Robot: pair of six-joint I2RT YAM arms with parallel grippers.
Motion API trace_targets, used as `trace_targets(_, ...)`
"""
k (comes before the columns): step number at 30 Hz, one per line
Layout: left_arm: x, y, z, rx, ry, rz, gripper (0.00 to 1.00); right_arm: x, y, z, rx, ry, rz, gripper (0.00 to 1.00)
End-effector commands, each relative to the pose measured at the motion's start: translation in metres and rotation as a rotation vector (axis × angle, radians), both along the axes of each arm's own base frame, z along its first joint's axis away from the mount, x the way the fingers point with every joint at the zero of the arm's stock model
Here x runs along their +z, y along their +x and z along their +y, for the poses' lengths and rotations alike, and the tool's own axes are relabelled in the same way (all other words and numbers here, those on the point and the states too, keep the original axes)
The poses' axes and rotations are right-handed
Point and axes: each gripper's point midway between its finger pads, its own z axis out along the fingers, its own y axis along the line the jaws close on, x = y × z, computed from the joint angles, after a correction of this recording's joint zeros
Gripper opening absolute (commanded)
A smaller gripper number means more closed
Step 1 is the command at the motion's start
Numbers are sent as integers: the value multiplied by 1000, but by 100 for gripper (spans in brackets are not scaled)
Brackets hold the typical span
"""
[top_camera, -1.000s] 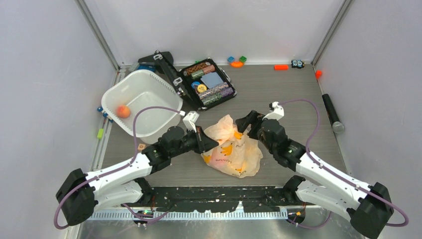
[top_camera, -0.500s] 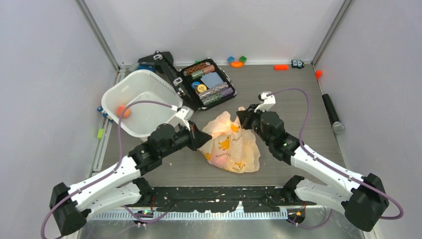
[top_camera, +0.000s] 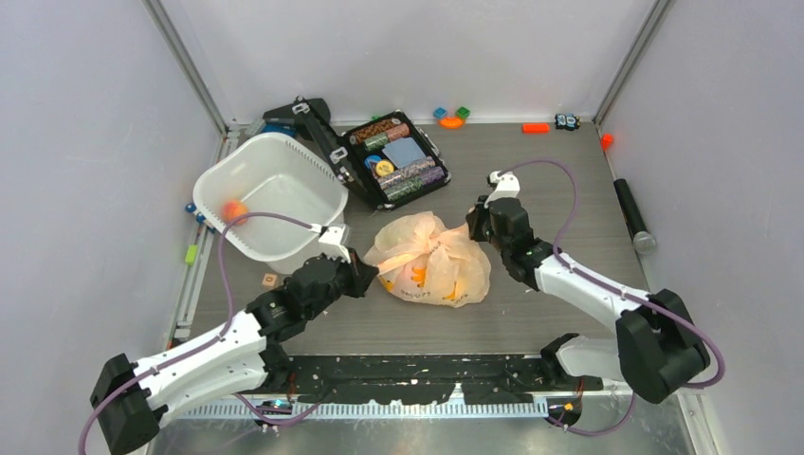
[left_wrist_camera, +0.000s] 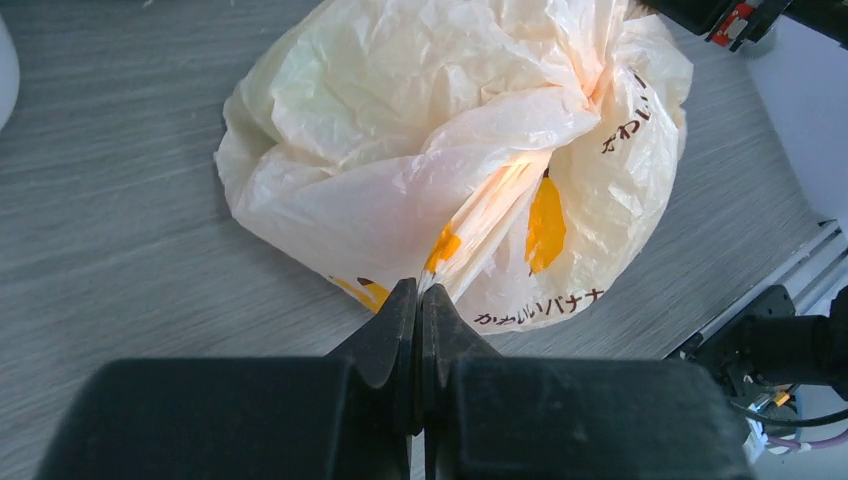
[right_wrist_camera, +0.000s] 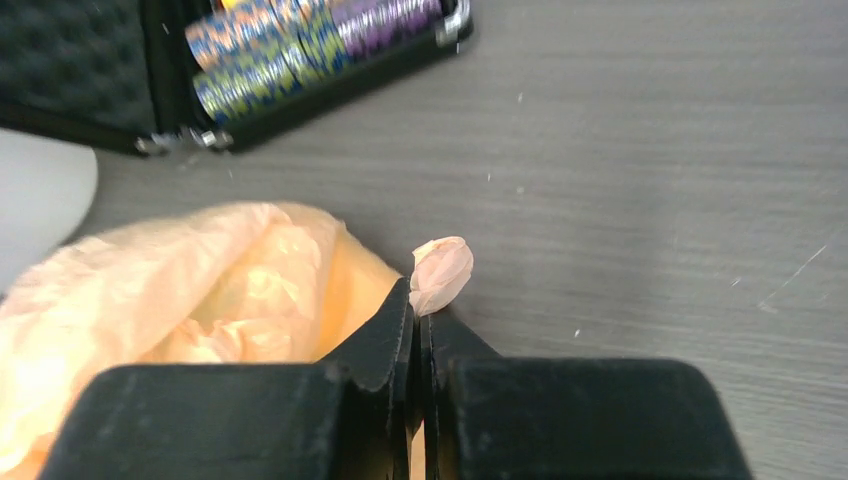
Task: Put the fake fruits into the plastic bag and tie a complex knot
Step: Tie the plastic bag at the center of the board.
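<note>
The plastic bag [top_camera: 431, 270] lies bulging mid-table, its two handle strands pulled taut to either side over the top. My left gripper [top_camera: 372, 275] is shut on the left strand at the bag's near-left side; in the left wrist view the twisted plastic [left_wrist_camera: 480, 215] runs into the closed jaws [left_wrist_camera: 420, 292]. My right gripper [top_camera: 471, 226] is shut on the right strand, whose crumpled end [right_wrist_camera: 442, 270] pokes out past the jaws [right_wrist_camera: 420, 302]. The fake fruits in the bag [right_wrist_camera: 200, 290] are hidden by the plastic. One small orange fruit [top_camera: 230, 209] lies in the white tub.
The white tub [top_camera: 284, 152] stands at the back left, beside an open black case of poker chips [top_camera: 398, 159]. Small toy blocks [top_camera: 452, 116] and an orange piece [top_camera: 536, 128] lie along the back edge. A black cylinder [top_camera: 633, 216] lies off the right edge.
The right gripper has shut on the bag's right strand. Both arms have drawn apart, left toward the near left, right toward the back, stretching the strands and bunching up the bag.
</note>
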Motion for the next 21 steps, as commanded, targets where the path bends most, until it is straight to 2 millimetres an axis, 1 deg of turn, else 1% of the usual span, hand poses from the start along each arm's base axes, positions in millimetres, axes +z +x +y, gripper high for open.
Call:
trace_targets(1, -19, 4, 41, 138, 130, 9, 0, 15, 26, -73, -280, -80, -73, 5)
trace_targets(3, 1, 7, 37, 104, 140, -38, 0, 35, 28, -71, -271, -71, -108, 5)
trace_targets(4, 11, 7, 35, 90, 141, -54, 0, 54, 29, -73, -276, -65, -146, 5)
trace_targets(5, 23, 8, 34, 85, 136, -71, 0, 60, 27, -75, -279, -82, -154, 5)
trace_targets(6, 37, 9, 34, 85, 124, -88, 0, 77, 27, -81, -304, -80, -188, 5)
trace_targets(7, 46, 9, 35, 90, 117, -100, 0, 82, 26, -85, -312, -97, -189, 5)
trace_targets(8, 51, 9, 38, 98, 112, -109, 0, 90, 26, -92, -334, -96, -202, 5)
trace_targets(9, 52, 10, 41, 115, 111, -116, 0, 89, 27, -94, -331, -93, -195, 5)
trace_targets(10, 52, 10, 46, 138, 110, -122, 0, 84, 30, -105, -354, -94, -175, 5)
trace_targets(11, 45, 10, 48, 144, 112, -115, 0, 73, 35, -105, -343, -78, -144, 5)
trace_targets(12, 37, 9, 50, 152, 98, -101, 0, 64, 37, -117, -369, -76, -119, 5)
trace_targets(14, 14, 9, 51, 170, 51, -67, 0, 41, 40, -125, -380, -69, -70, 5)
trace_targets(15, 2, 8, 53, 177, 37, -48, 0, 28, 41, -128, -383, -74, -43, 5)
trace_targets(17, -33, 4, 56, 188, 43, 7, 0, 0, 36, -132, -391, -79, 11, 5)
trace_targets(18, -46, 2, 56, 188, 39, 28, 0, -6, 36, -131, -387, -64, 20, 5)
trace_targets(19, -55, -1, 55, 183, 35, 45, 0, -17, 33, -133, -389, -63, 40, 5)
trace_targets(21, -65, -4, 56, 183, 36, 68, 0, -22, 33, -132, -384, -53, 52, 5)
